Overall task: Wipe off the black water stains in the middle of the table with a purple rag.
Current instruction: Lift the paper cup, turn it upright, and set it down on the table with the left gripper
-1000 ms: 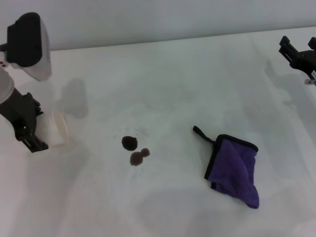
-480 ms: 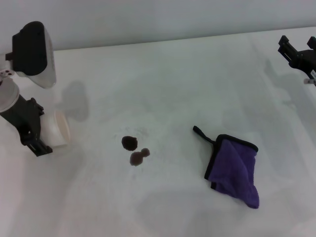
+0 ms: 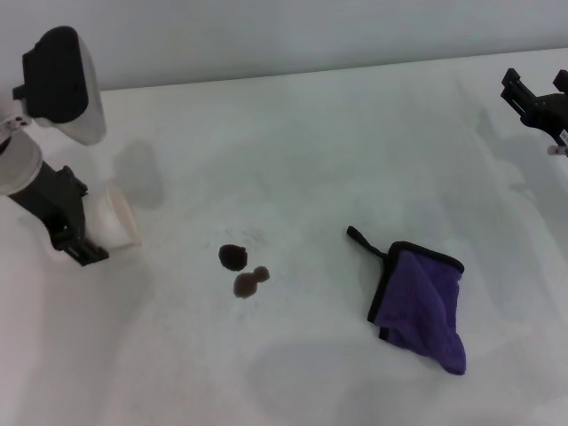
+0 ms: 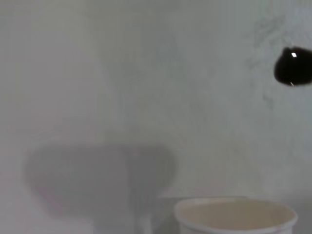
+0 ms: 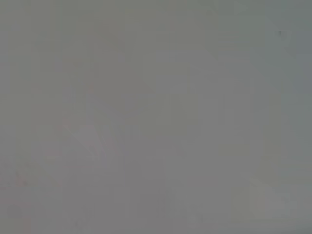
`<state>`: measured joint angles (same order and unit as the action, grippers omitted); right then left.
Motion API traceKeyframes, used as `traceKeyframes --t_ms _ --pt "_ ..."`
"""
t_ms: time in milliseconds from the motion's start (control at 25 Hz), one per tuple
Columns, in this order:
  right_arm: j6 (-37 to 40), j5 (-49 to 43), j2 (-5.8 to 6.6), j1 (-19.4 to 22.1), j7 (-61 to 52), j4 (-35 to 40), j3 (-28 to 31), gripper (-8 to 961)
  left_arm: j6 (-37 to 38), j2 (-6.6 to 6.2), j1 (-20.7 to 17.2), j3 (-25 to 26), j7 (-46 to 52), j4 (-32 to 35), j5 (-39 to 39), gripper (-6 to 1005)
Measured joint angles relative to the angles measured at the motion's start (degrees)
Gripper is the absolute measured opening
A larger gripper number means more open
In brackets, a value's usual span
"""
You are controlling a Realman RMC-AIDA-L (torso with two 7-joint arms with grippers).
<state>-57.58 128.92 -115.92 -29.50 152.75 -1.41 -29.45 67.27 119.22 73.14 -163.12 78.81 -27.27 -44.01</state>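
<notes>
Two black water stains (image 3: 232, 256) (image 3: 248, 282) lie close together in the middle of the white table (image 3: 302, 151); the lower one has a small lobe. One stain also shows in the left wrist view (image 4: 294, 66). The purple rag (image 3: 419, 306), with black trim and a loop strap (image 3: 364, 241), lies crumpled to the right of the stains, untouched. My left gripper (image 3: 84, 226) is at the left, closing on a white cup (image 3: 115, 222) on the table, well left of the stains. My right gripper (image 3: 532, 99) is at the far right edge, far from the rag.
The cup's rim also shows in the left wrist view (image 4: 235, 213), with its shadow on the table. The right wrist view shows only plain grey. The table's back edge (image 3: 293, 75) meets a grey wall.
My left gripper with the white cup has moved slightly right and towards the back, and the cup has turned with it. The right arm, rag and stains have not moved.
</notes>
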Motion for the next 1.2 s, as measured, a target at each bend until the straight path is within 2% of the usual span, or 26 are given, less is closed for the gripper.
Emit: traceKeyframes --t_ms 280,560,760,880,920,960,1000,1200 --pt "-0.2 0.0 0.00 0.1 0.0 0.1 -0.2 873 -4.0 -0.04 0.2 0.0 2.7 -0.9 7.1 715" --pt "-0.6 0.0 0.00 0.1 0.0 0.2 -0.1 873 -6.2 -0.01 -2.1 0.0 0.9 0.1 21.0 669" --pt "-0.7 0.0 -0.01 0.1 0.0 0.2 0.0 873 -7.5 -0.11 -8.2 0.1 -6.4 4.2 38.1 649" --pt "-0.7 0.0 0.02 0.2 0.0 0.3 -0.1 873 -6.7 -0.14 -13.6 0.1 -15.5 6.3 51.1 637" --pt "-0.7 0.0 0.04 0.2 0.0 0.4 -0.2 872 -6.7 -0.14 -13.6 0.1 -15.5 6.3 51.1 626" --pt "-0.8 0.0 0.07 0.2 0.0 0.4 -0.2 872 -6.3 -0.15 -15.7 0.1 -19.2 7.3 56.1 614" --pt "-0.8 0.0 0.07 0.2 0.0 0.5 -0.2 872 -6.1 -0.16 -21.0 0.1 -26.3 10.7 66.5 603" --pt "-0.8 0.0 0.08 0.1 0.0 0.4 -0.3 872 -6.1 -0.15 -30.2 0.1 -41.7 18.9 83.3 604"
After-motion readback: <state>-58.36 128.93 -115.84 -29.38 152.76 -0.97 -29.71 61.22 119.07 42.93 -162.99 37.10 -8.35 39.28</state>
